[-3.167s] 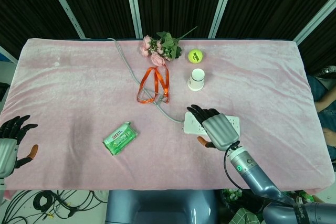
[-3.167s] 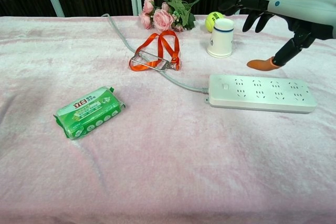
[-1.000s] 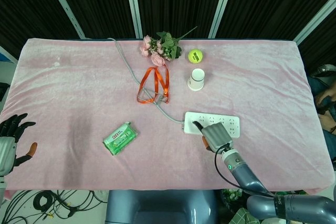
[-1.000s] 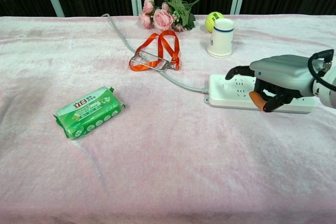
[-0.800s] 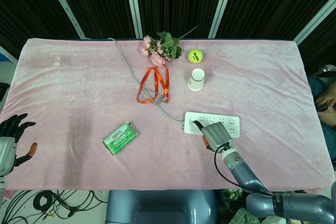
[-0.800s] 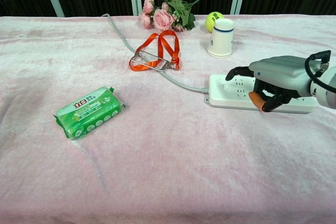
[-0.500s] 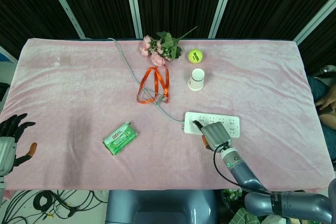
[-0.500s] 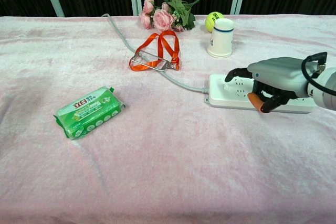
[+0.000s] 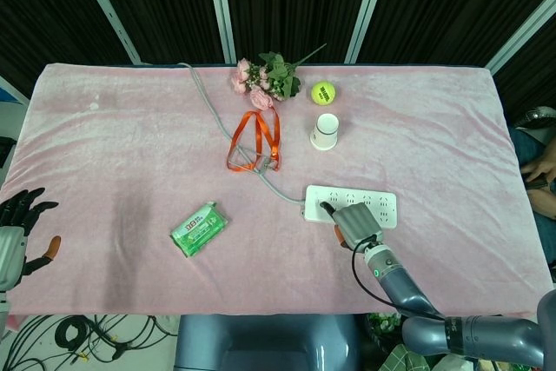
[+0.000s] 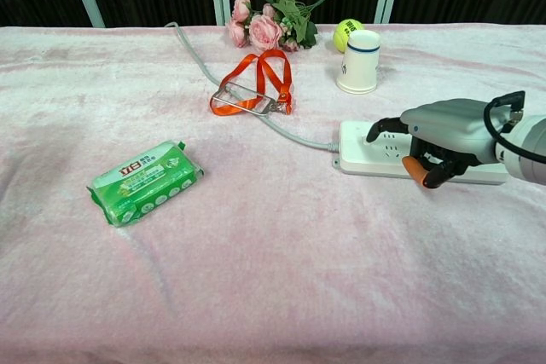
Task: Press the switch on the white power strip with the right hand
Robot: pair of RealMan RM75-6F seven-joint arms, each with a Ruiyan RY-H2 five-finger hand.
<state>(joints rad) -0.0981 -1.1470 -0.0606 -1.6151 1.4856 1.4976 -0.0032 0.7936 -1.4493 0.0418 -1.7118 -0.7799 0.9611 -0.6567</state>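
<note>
The white power strip [image 9: 385, 205] [image 10: 351, 156] lies on the pink cloth at the front right, its grey cable [image 10: 294, 135] leaving from its left end. My right hand [image 9: 357, 222] [image 10: 444, 136] rests low over the strip. One dark finger [image 10: 375, 132] reaches out to the switch end and touches the top there, while the other fingers are curled under. The fingertip hides the switch itself. The orange thumb tip [image 10: 414, 168] sits at the strip's front edge. My left hand [image 9: 17, 234] hangs at the table's front left corner with fingers apart, holding nothing.
A white paper cup [image 9: 325, 130] [image 10: 357, 60] stands just behind the strip, with a tennis ball [image 9: 323, 91] and pink flowers [image 9: 265, 78] further back. An orange lanyard [image 9: 256, 141] lies over the cable. A green soap pack [image 9: 198, 228] [image 10: 145, 181] sits at the front left.
My right hand came down from above the strip onto it with one finger extended. Over the last second it has shifted slightly left. The left hand has stayed put.
</note>
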